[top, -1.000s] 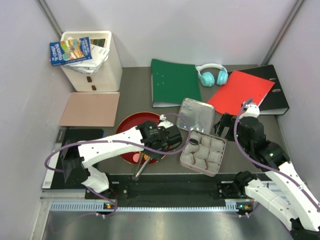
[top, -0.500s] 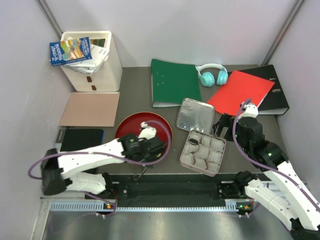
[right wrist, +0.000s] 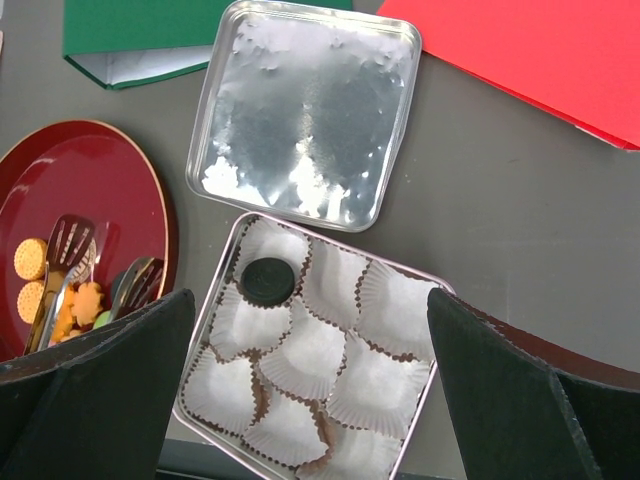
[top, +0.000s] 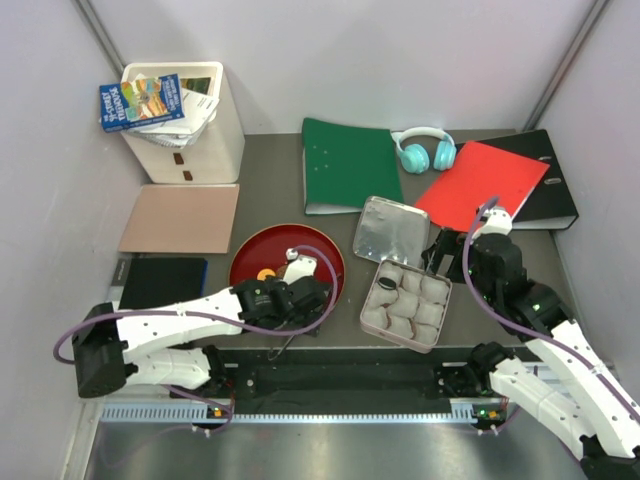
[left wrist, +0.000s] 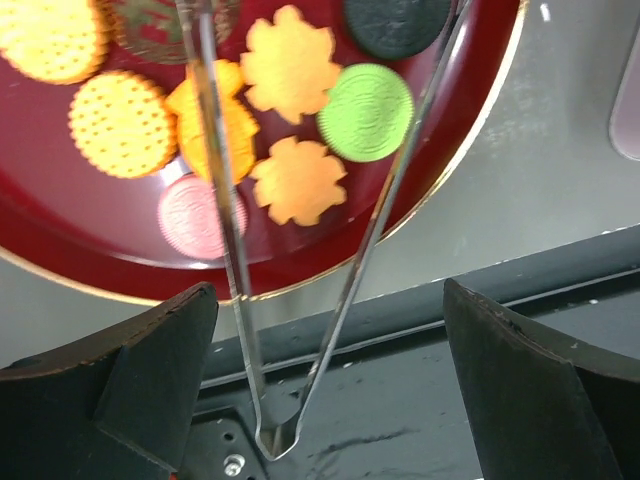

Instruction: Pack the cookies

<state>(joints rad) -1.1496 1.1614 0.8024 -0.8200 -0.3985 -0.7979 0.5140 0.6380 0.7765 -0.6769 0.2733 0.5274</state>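
Dark grey counter boxed in by plain white walls. Along the top and left of the frame: one white bin stuffed with books, one tan mat, one green binder, one red binder, one black binder, one pair of teal headphones.

Mid-frame, one red plate holds most of the cookies. The left wrist view shows two orange rounds, two orange flowers, another orange one half behind a tong arm, one green, one pink, one black, and one brownish at the top edge. One more black cookie sits in the upper-left cup of the tin — nine paper cups, lid just above it.

Left tool is spread wide over the plate, metal tongs running between its fingers, touching neither. Right tool is wide open too, nothing in it, above the tin.
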